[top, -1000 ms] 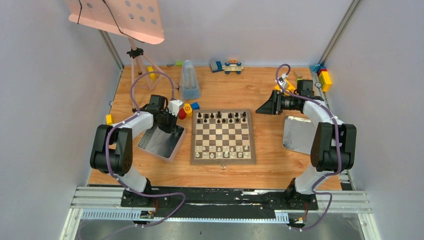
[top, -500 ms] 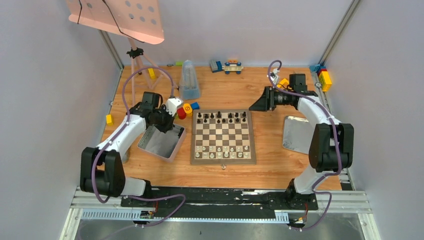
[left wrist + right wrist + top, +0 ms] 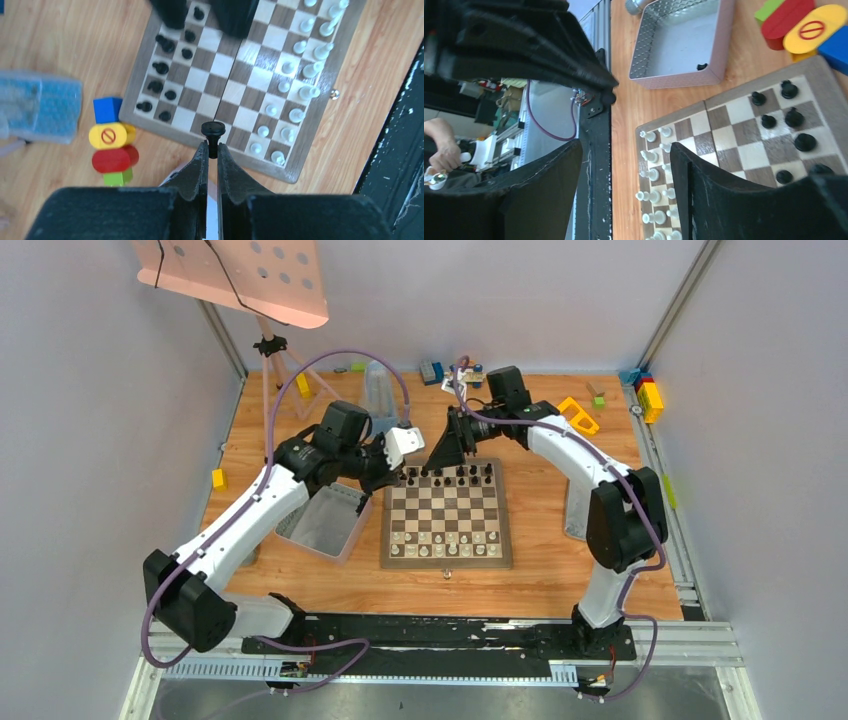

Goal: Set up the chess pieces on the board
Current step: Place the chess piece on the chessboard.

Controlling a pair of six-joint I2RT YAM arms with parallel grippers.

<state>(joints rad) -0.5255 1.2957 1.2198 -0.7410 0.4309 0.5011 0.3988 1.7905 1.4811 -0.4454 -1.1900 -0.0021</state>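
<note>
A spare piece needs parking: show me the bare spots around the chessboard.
Free: the middle rows of the checkered wooden chessboard, between black pieces and white pieces; the wooden tabletop strip between board and near rail; the gap between board and right grey metal tray. Crowded: the board's far-left corner, under the left hand and right hand.

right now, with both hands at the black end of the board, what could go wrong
1. The left hand pinches the black piece only by its thin stem at the very fingertips, so it may slip or topple when set down.
2. The open right hand hangs over the same far left corner of the board, so the two hands could collide.
3. Either hand, coming down, could knock over the standing black row, which is tightly packed.
</note>
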